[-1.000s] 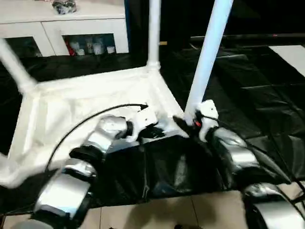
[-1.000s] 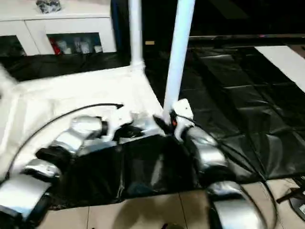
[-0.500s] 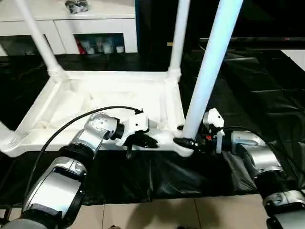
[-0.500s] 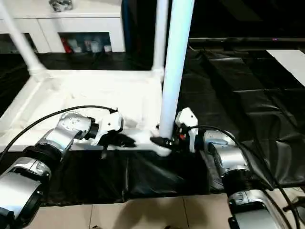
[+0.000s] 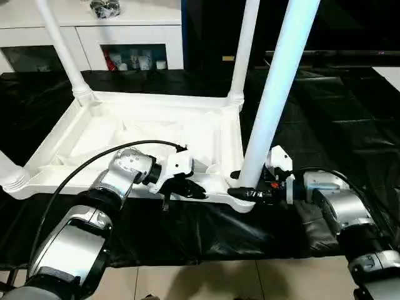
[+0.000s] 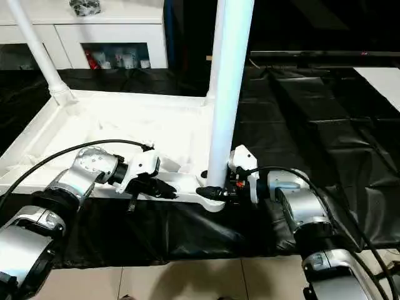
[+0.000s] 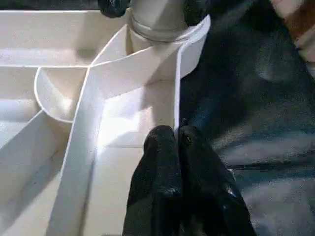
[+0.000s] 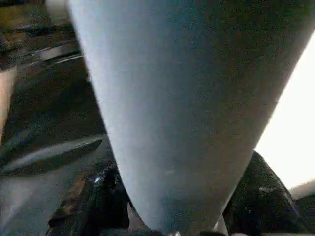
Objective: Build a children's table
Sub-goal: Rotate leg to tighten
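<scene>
1. The white plastic tabletop (image 5: 125, 134) lies upside down on black sheeting (image 5: 350, 112) spread over the floor, its ribbed underside facing up.
2. Three white tube legs show fully seated in corner sockets and rise out of the top of the head views: the far left leg (image 5: 62, 50), the far right leg (image 5: 242, 50) and the near right leg (image 5: 275, 100).
3. At the near left corner, a rounded socket (image 5: 11, 178) shows at the picture's edge with the base of a further white tube in it.
4. The left gripper (image 5: 187, 187) rests at the tabletop's near rim, a little to the left of the near right leg. Its fingers (image 7: 167, 162) are closed on the thin upright wall of the rim, one on the inner side and one on the outer side; the wall sits pinched between them.
5. The right gripper (image 5: 245, 185) reaches in from the right at the foot of the near right leg. Its fingers (image 8: 106, 199) stand one on each side of the tube, just above the socket, closed around it.
6. In the right wrist view the leg's tube (image 8: 182, 108) runs straight up between those two dark fingers.
7. Behind the tabletop stands a white cabinet (image 5: 94, 37) with glass doors, small items behind the glass and a dark object on its top.
8. Pale floor tiles (image 5: 206, 281) show at the near edge of the sheeting.
</scene>
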### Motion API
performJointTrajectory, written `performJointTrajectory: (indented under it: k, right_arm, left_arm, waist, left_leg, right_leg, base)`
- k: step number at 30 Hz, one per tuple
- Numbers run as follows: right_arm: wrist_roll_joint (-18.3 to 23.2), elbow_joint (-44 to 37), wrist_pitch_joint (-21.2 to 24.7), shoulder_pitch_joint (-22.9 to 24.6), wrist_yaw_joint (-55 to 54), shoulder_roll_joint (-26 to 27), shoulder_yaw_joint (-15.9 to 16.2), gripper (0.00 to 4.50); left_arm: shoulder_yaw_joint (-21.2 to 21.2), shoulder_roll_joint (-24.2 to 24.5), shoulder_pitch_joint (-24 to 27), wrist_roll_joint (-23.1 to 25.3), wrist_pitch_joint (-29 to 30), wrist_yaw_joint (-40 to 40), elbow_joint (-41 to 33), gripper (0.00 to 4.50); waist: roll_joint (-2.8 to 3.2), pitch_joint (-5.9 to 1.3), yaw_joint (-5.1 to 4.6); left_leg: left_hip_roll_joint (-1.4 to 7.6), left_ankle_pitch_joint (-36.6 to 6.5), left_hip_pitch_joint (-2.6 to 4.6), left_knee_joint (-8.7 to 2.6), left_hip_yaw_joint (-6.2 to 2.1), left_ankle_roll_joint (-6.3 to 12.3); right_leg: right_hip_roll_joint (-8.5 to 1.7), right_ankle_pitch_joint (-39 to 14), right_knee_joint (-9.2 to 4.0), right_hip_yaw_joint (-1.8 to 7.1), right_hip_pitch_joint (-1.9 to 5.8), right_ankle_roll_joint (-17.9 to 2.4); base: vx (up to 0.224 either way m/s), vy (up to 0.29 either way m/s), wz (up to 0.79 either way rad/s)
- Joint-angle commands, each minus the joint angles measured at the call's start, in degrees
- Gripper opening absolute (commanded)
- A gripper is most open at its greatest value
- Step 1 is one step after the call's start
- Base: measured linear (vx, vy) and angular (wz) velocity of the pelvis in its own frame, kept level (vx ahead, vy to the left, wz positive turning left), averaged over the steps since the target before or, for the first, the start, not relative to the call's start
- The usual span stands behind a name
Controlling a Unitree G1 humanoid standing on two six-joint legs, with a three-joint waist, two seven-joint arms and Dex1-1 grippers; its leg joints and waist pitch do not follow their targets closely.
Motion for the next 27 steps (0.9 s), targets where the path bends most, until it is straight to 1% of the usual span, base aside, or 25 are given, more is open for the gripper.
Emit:
performJointTrajectory:
  k: [1,2,3,4,5,6,7,8,10,11,12,13,14,15,16,17,19,20,21,22,24,26,27]
  right_arm:
    - [-2.4,3.8,1.0,0.6,-6.7,2.9,1.4,1.99]
    - [-3.1,5.6,0.5,0.1,-11.0,3.8,0.5,1.97]
    - [-3.5,6.7,0.2,-0.3,-13.9,4.5,-0.1,1.96]
    - [-3.8,8.1,0.3,-0.9,-17.5,5.4,-0.9,1.95]
    - [-4.0,8.9,0.4,-1.3,-19.8,6.0,-1.4,1.95]
    - [-4.0,10.2,0.7,-2.1,-23.4,7.3,-2.2,1.95]
    - [-4.2,11.4,0.9,-2.8,-26.8,8.4,-2.8,1.94]
    - [-4.5,13.0,1.1,-3.8,-30.9,9.8,-3.4,1.93]
    - [-4.8,15.3,1.5,-5.5,-36.7,11.8,-4.4,1.93]
    - [-5.1,17.6,1.2,-7.3,-41.0,13.4,-5.2,1.93]
    - [-5.2,18.1,1.0,-7.6,-41.8,13.8,-5.3,1.93]
    - [-5.2,19.6,0.2,-9.0,-44.3,15.0,-6.0,1.93]
    - [-4.9,20.4,-0.7,-9.7,-45.2,15.7,-6.4,1.93]
    - [-4.3,21.2,-1.6,-10.4,-46.1,16.6,-7.3,1.93]
    - [-4.3,21.2,-1.6,-10.5,-46.1,16.7,-7.3,2.28]
    - [-3.9,21.5,-2.0,-10.9,-46.6,17.1,-8.0,2.28]
    - [-3.9,21.6,-2.7,-11.1,-46.4,17.2,-8.1,2.63]
    - [-4.0,21.7,-3.3,-11.4,-46.1,17.3,-8.3,2.65]
    - [-4.1,21.8,-3.6,-11.5,-46.1,17.3,-8.3,2.72]
    - [-4.5,21.8,-3.9,-11.6,-46.1,17.2,-8.0,2.81]
    - [-6.0,21.9,-5.8,-11.8,-46.0,16.5,-7.0,2.96]
    - [-6.1,21.3,-6.2,-11.7,-43.6,15.4,-6.6,2.96]
    - [-6.2,21.4,-6.6,-11.8,-42.4,15.0,-6.6,2.96]
  left_arm:
    - [2.1,-2.1,-2.0,0.2,2.6,9.1,0.1,0.0]
    - [2.2,-2.8,-2.0,0.3,3.5,11.0,-0.4,0.0]
    - [2.3,-3.3,-2.0,0.5,4.1,12.1,-0.7,0.0]
    - [2.6,-4.3,-2.0,0.4,5.2,14.0,-1.1,0.0]
    - [2.8,-5.0,-2.0,0.3,5.9,15.3,-1.4,0.0]
    - [3.0,-6.3,-2.0,0.3,6.9,17.3,-1.8,0.0]
    - [3.1,-7.5,-2.0,0.4,8.0,18.9,-2.2,0.0]
    - [2.9,-8.9,-1.9,0.5,8.9,20.3,-2.8,0.0]
    - [3.1,-11.0,-1.8,0.4,10.3,22.9,-3.3,0.0]
    - [2.9,-12.5,-2.0,0.4,11.0,24.8,-3.4,0.0]
    - [2.8,-12.8,-2.0,0.5,11.0,25.1,-3.4,0.0]
    - [2.4,-13.5,-2.1,0.8,10.9,26.1,-3.4,0.0]
    - [2.0,-13.8,-2.1,1.1,10.5,26.3,-3.3,0.0]
    - [1.8,-13.8,-2.0,1.5,10.3,26.4,-3.5,0.0]
    - [1.8,-13.8,-2.0,1.5,10.3,26.3,-3.5,0.0]
    - [1.8,-13.7,-1.9,1.5,10.3,26.1,-3.7,0.0]
    - [1.8,-13.2,-1.7,1.5,10.2,25.7,-3.9,0.0]
    - [1.7,-12.6,-1.5,1.6,10.0,25.4,-4.1,0.0]
    - [1.7,-12.3,-1.4,1.7,10.0,25.3,-4.3,0.0]
    - [1.8,-12.0,-1.3,1.6,10.0,25.3,-4.3,0.0]
    - [1.9,-11.1,-1.1,1.6,9.8,25.1,-4.4,0.0]
    - [1.9,-9.6,-1.0,1.4,8.7,23.7,-4.1,0.0]
    - [1.9,-9.1,-0.9,1.4,8.1,22.9,-4.1,0.0]
  waist:
    - [-0.69,-3.17,-0.41]
    - [-0.68,-3.14,-0.55]
    - [-0.58,-3.08,-0.97]
    - [-0.56,-3.02,-1.46]
    - [-0.56,-3.07,-1.69]
    - [-0.63,-3.1,-2.05]
    - [-0.4,-3.12,-2.24]
    - [-0.32,-3.16,-2.42]
    - [-0.44,-3.22,-3.18]
    - [-0.21,-3.26,-3.23]
    - [-0.27,-3.31,-3.49]
    - [-0.27,-3.39,-3.51]
    - [-0.2,-3.44,-3.51]
    - [-0.38,-3.54,-3.58]
    - [-0.36,-3.58,-3.57]
    - [-0.34,-3.62,-3.55]
    - [-0.27,-3.7,-3.52]
    - [-0.17,-3.68,-3.5]
    - [-0.2,-3.69,-3.53]
    - [-0.01,-3.7,-3.43]
    - [-0.03,-3.77,-3.52]
    - [0.06,-3.75,-3.6]
    - [-0.03,-3.77,-3.76]
  left_leg:
    - [0.34,-16.9,0.32,-3.6,0.35,2.24]
    - [0.35,-17.0,0.37,-3.62,0.27,1.77]
    - [0.24,-18.1,0.54,-3.61,0.1,1.4]
    - [0.18,-19.2,0.38,-3.65,-0.05,1.35]
    - [0.13,-19.5,0.36,-3.64,-0.11,1.39]
    - [0.06,-19.9,0.14,-3.67,-0.28,1.72]
    - [0.01,-20.5,0.2,-3.59,-0.29,2.04]
    - [0.1,-20.4,0.26,-3.6,-0.27,1.88]
    - [-0.08,-21.2,0.15,-3.52,-0.29,1.93]
    - [-0.11,-21.2,0.16,-3.52,-0.31,2.08]
    - [-0.09,-21.1,0.04,-3.51,-0.28,2.16]
    - [-0.13,-20.8,0.0,-3.47,-0.22,2.38]
    - [-0.12,-20.8,0.01,-3.47,-0.24,2.5]
    - [-0.09,-20.1,-0.22,-3.47,-0.14,2.8]
    - [-0.09,-19.4,-0.35,-3.5,-0.1,3.14]
    - [-0.08,-18.9,-0.4,-3.5,-0.06,3.33]
    - [0.03,-17.7,-0.51,-3.51,0.03,3.91]
    - [0.06,-17.7,-0.48,-3.52,0.05,4.02]
    - [0.11,-17.5,-0.52,-3.53,0.05,4.07]
    - [0.19,-17.2,-0.49,-3.54,0.03,3.96]
    - [0.18,-17.0,-0.57,-3.51,0.06,3.82]
    - [0.1,-17.3,-0.61,-3.51,0.07,4.03]
    - [0.12,-17.1,-0.72,-3.48,0.08,4.21]
  right_leg:
    - [-2.64,-28.6,-4.83,1.86,2.46,-9.0]
    - [-2.71,-29.8,-4.92,1.9,2.33,-8.5]
    - [-2.68,-31.8,-5.27,1.73,2.13,-7.8]
    - [-2.53,-32.6,-5.45,1.61,2.15,-7.1]
    - [-2.49,-32.5,-5.43,1.56,2.16,-7.0]
    - [-2.44,-32.4,-5.47,1.46,2.29,-6.8]
    - [-2.44,-32.3,-5.58,1.41,2.16,-6.9]
    - [-2.5,-31.8,-5.55,1.54,2.03,-7.2]
    - [-2.34,-31.0,-5.47,1.42,2.01,-7.7]
    - [-2.35,-30.7,-5.49,1.42,2.01,-7.8]
    - [-2.33,-30.0,-5.4,1.46,1.99,-8.2]
    - [-2.35,-29.3,-5.42,1.51,2.02,-8.3]
    - [-2.36,-28.7,-5.35,1.53,2.02,-8.6]
    - [-2.37,-27.1,-5.21,1.64,2.17,-8.9]
    - [-2.38,-25.6,-5.0,1.69,2.34,-9.4]
    - [-2.35,-24.7,-4.91,1.73,2.44,-9.7]
    - [-2.34,-21.7,-4.55,1.84,2.61,-10.9]
    - [-2.35,-21.4,-4.52,1.85,2.61,-11.2]
    - [-2.36,-21.0,-4.46,1.86,2.67,-11.5]
    - [-2.4,-20.2,-4.35,1.89,2.71,-12.0]
    - [-2.37,-19.1,-4.2,1.91,2.76,-12.3]
    - [-2.37,-18.9,-4.2,1.86,2.87,-12.5]
    - [-2.38,-18.5,-4.14,1.91,2.94,-12.6]
  base:
    - [0.0,0.0,0.0]
    - [0.0,0.0,0.0]
    - [0.0,0.0,0.0]
    - [0.0,0.0,0.0]
    - [0.0,0.0,0.0]
    - [0.0,0.0,0.0]
    - [0.0,0.0,0.0]
    - [0.0,0.0,0.0]
    - [0.0,0.0,0.0]
    - [0.0,0.0,0.0]
    - [0.0,0.0,0.0]
    - [0.0,0.0,0.0]
    - [0.0,0.0,0.0]
    - [0.0,0.0,0.0]
    - [0.0,0.0,0.0]
    - [0.0,0.0,0.0]
    - [0.0,0.0,0.0]
    - [0.0,0.0,0.0]
    - [0.0,0.0,0.0]
    - [0.0,0.0,0.0]
    - [0.0,0.0,0.0]
    - [0.0,0.0,0.0]
    - [0.0,0.0,0.0]
